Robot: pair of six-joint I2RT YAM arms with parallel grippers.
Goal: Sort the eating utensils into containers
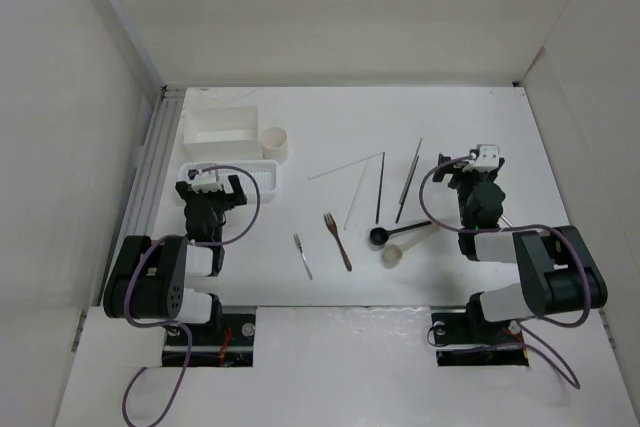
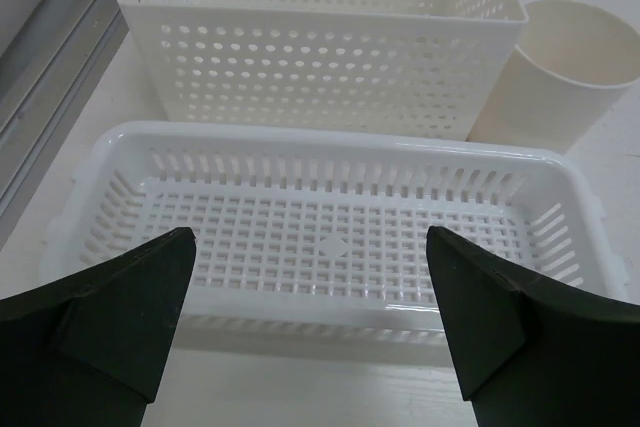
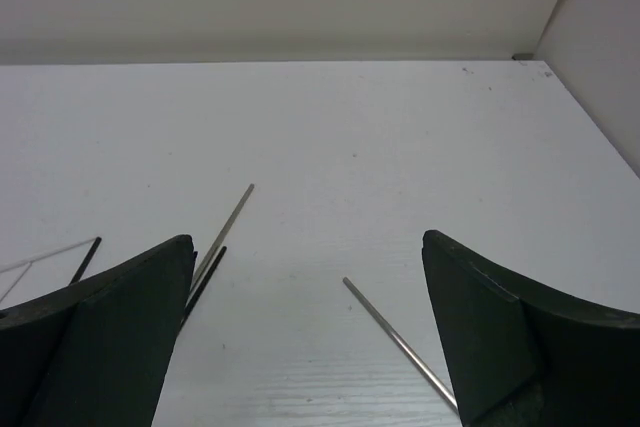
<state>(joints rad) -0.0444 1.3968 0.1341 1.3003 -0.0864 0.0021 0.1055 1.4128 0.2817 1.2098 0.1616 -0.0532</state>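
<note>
Lying on the counter (image 1: 330, 127): every utensil in view, all to the right of the slotted tray (image 1: 265, 182).
Containers: perforated box (image 1: 215, 132) just behind the slotted tray; round cup (image 1: 275, 143) behind the tray's right end, beside the box.
Forks: grey fork (image 1: 302, 255) nearest the tray, on the arms' side; brown fork (image 1: 337, 240) just right of it.
Spoons: black spoon (image 1: 385, 235) and beige spoon (image 1: 394, 255) farther right of the tray, bowls close together.
Chopsticks: two pale chopsticks (image 1: 345, 165), two dark chopsticks (image 1: 380, 187) and a metallic chopstick (image 1: 408, 182), right of the tray, behind the spoons.
Left fingers (image 2: 120, 317): spread wide, holding nothing, at the tray's near rim.
Right fingers (image 3: 110, 327): spread wide, holding nothing, far right of the tray, above another metal stick (image 3: 400, 342) on the counter.
</note>
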